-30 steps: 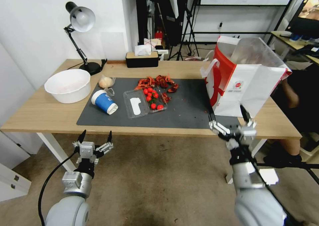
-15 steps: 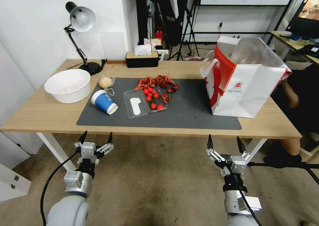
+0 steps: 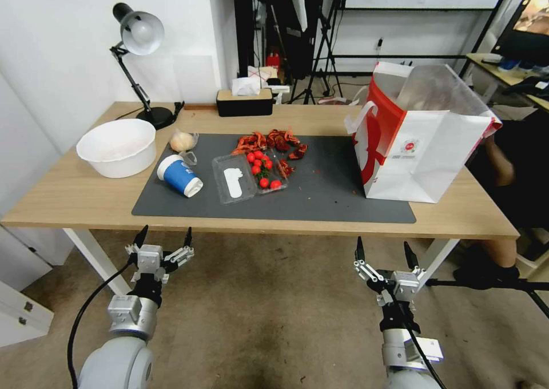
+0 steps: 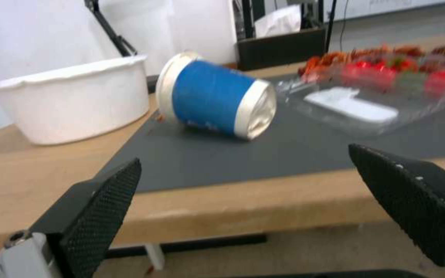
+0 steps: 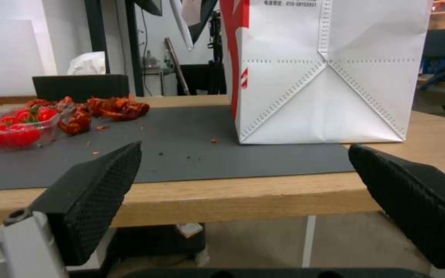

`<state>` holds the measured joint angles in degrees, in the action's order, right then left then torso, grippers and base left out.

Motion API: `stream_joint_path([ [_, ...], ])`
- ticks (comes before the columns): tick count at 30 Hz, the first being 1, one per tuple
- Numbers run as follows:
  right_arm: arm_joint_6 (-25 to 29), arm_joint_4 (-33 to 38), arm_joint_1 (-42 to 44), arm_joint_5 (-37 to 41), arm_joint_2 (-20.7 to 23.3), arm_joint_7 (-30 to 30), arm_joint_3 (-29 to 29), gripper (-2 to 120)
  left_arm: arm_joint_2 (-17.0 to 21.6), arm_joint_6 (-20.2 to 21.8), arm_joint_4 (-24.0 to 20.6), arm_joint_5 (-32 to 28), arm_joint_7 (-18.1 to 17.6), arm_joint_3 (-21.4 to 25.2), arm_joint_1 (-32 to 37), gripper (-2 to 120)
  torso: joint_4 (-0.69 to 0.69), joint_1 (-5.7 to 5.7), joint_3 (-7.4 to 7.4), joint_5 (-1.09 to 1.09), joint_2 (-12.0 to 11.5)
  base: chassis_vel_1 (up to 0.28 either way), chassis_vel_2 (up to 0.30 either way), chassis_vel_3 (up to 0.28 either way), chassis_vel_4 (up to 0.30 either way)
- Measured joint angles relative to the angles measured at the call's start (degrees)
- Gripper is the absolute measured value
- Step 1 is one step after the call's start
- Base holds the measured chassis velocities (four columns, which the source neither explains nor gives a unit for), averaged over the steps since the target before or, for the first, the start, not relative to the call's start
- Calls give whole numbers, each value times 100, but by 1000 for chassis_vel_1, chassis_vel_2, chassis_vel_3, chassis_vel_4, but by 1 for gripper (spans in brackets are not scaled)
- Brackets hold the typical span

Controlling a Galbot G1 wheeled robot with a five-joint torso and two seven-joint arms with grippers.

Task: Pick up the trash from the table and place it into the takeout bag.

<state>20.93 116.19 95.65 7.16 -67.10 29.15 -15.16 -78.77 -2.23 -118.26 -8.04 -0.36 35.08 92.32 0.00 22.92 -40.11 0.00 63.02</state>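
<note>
You have both arms held low in front of the surface (image 3: 86, 197), below its near edge, and neither is touching anything. Your left pincer (image 3: 164, 242) sits at about 7 o'clock in the head view with its fingers spread wide and nothing between them; from its wrist camera you look up across the edge at the blue white-lidded cup (image 4: 214, 101). That cup lies tipped on its side on the dark grey mat (image 3: 331, 189), near the mat's left end, with the white bowl (image 3: 117, 147) just beyond it at 10 o'clock on bare wood. Between the bowl and the cup, a small clear plastic bag (image 3: 183, 141) with something pale inside rests at the mat's far left corner. Right of the cup, an open clear tray (image 3: 247, 175) holds red cherry tomatoes, and a heap of red food scraps (image 3: 270, 141) lies behind it toward 12 o'clock. Your right pincer (image 3: 382, 250) hangs at about 5 o'clock, also gaping and empty. Its wrist camera faces the takeout bag (image 5: 330, 73), which stands upright at the mat's right end, at roughly 2 o'clock in the head view, its mouth open and its foil lining showing. A black tissue box (image 3: 245, 101) and a desk lamp (image 3: 137, 40) stand along the far edge.
</note>
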Motion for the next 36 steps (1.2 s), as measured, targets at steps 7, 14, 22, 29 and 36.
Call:
stream_joint_path([
  [7,-5,14,-31,4,2,0,2,100,191,94,-83,-446,-115,-182,-215,100,0,0,0,0,0,0,0,0,0],
  [14,-40,23,-97,9,7,4,1,100,469,581,-216,-1251,-349,-393,-582,100,1,0,0,0,0,0,0,0,0],
  [22,-94,-11,-213,37,14,9,23,100,941,1594,-268,-2804,-1213,-595,-1396,100,0,0,-1,0,0,0,0,0,0],
  [29,-166,-17,-282,71,7,18,24,100,1405,2455,14,-4500,-2425,-857,-2379,100,0,0,-1,0,-1,0,0,0,0],
  [36,-190,-30,-332,74,-17,18,33,100,1615,2732,492,-5093,-3055,-1166,-3059,100,1,1,-1,0,0,0,0,0,0],
])
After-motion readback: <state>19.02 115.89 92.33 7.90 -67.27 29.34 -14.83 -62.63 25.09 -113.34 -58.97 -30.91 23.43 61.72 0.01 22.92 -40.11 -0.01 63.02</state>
